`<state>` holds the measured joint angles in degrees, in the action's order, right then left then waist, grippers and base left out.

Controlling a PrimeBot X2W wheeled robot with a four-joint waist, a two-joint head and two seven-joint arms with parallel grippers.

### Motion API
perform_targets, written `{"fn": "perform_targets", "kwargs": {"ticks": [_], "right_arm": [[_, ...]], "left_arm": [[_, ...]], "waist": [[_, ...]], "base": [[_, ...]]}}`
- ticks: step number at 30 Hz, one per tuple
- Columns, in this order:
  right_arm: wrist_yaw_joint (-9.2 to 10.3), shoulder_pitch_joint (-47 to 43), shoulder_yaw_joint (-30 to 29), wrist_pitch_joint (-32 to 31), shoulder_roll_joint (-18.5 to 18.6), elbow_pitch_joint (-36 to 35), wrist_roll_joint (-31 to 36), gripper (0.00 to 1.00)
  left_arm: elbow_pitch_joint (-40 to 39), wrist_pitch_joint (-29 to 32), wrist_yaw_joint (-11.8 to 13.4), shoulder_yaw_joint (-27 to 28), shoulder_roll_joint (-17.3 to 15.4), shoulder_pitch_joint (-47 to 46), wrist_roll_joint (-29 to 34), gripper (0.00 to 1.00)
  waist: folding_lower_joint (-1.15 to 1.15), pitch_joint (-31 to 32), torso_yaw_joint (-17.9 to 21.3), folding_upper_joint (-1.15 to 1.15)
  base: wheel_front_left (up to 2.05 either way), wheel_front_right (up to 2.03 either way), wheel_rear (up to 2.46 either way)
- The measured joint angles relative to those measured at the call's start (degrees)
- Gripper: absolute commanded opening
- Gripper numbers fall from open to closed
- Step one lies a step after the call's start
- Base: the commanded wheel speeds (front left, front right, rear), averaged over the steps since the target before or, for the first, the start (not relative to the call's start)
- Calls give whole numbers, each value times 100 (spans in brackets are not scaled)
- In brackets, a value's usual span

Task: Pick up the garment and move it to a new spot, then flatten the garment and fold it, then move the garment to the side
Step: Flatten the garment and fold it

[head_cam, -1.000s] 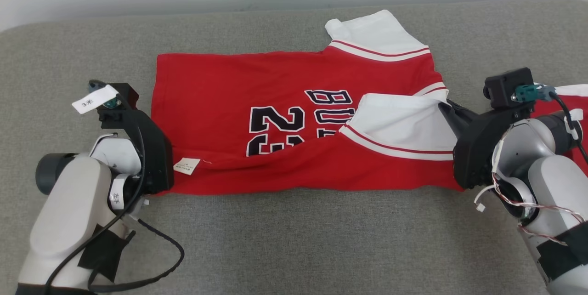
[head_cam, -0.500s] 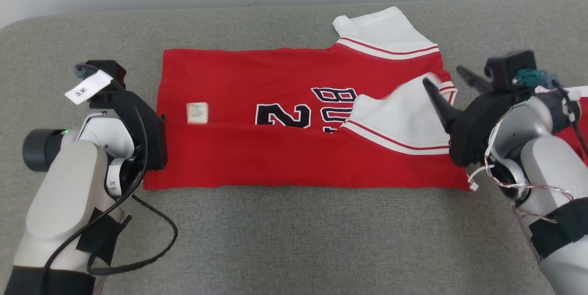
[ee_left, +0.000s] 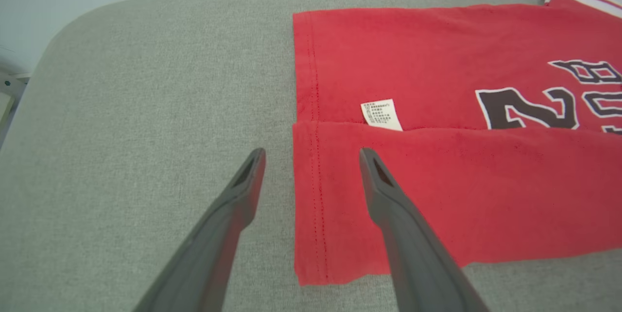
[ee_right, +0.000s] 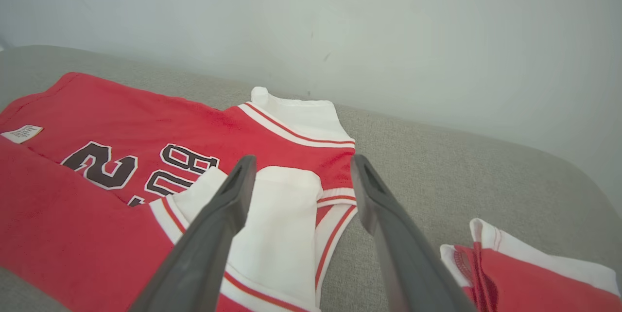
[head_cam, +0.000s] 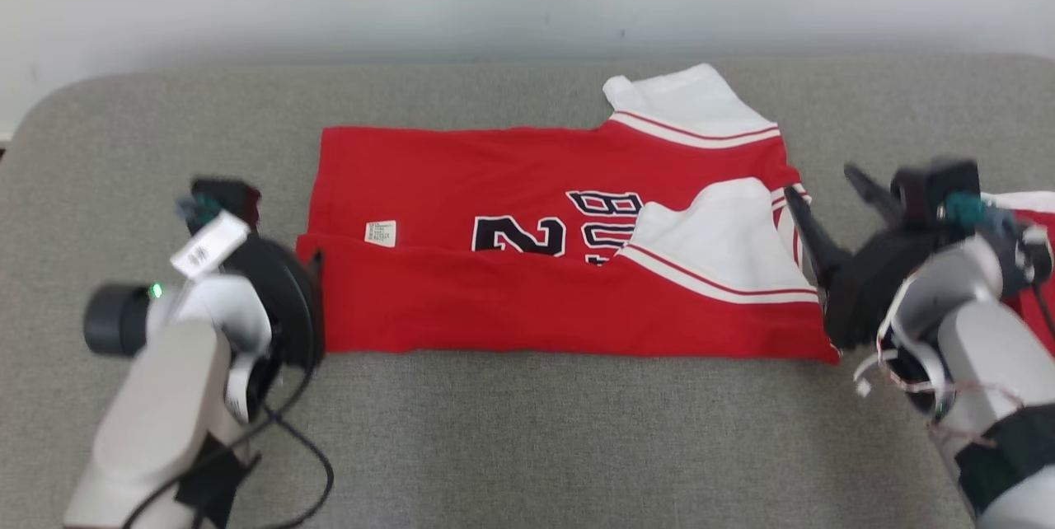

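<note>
Head view: red jersey laid flat, long axis left to right, one gripper at each short end

The red jersey is seen spread on the grey cushion, roughly centred. Its near long edge is folded up over the body, so the lower half of the number print is covered by the flap. The care label is exposed just above the flap edge, near the hem end. A white sleeve is folded inward over the chest at the right end, and the far sleeve juts out past the far edge.

The hem end is faced by the left gripper. Its jaws are spread apart and nothing is held. In the left wrist view one finger is placed over bare cushion and the other over the red flap, so the hem edge is straddled. Contact with the cloth cannot be told.

The shoulder end is faced by the right gripper, jaws also apart and empty, with the folded white sleeve seen between and beyond the fingers.

A second red-and-white garment is seen bunched just right of the right gripper, apart from the jersey.

Judged: the first lengthwise fold looks done. For either a second lengthwise fold or a crosswise one, each end is nearest its own-side arm, and the far long edge lies beyond both sets of jaws.
</note>
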<state>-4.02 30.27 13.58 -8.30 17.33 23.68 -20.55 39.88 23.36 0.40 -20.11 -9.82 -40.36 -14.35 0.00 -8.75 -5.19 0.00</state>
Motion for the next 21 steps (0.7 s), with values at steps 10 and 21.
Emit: {"fn": "perform_targets", "kwargs": {"ticks": [10,21], "right_arm": [[246,-1171,120,13,-102,-183,16,100],[438,-1685,16,-181,-136,-345,-65,100]], "left_arm": [[94,-241,-46,-136,-109,948,16,100],[-2,-280,-35,-254,-91,1070,129,100]], "waist": [[-1,628,28,0],[-1,625,270,0]], "base": [[0,0,0],[0,0,0]]}}
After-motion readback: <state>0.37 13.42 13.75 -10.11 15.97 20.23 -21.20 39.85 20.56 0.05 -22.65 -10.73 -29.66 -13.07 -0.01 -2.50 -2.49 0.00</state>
